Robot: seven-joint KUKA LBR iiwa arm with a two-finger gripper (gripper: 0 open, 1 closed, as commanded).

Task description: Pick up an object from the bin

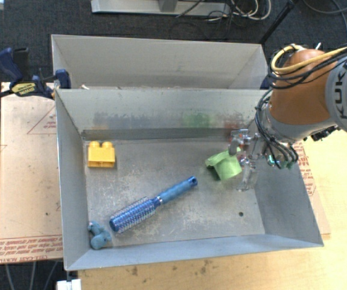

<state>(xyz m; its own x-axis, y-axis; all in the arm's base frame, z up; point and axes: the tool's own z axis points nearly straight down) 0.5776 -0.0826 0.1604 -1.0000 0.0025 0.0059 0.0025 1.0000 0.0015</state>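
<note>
At centre-right of frame, gripper (246, 164) sits just beside green piece (224, 167); how open it is, can't tell. Risk: off-centre closure shoves piece away.

Bin (209, 222), brush (152, 204) (blue), yellow block (101, 154), green piece (224, 167)
</note>
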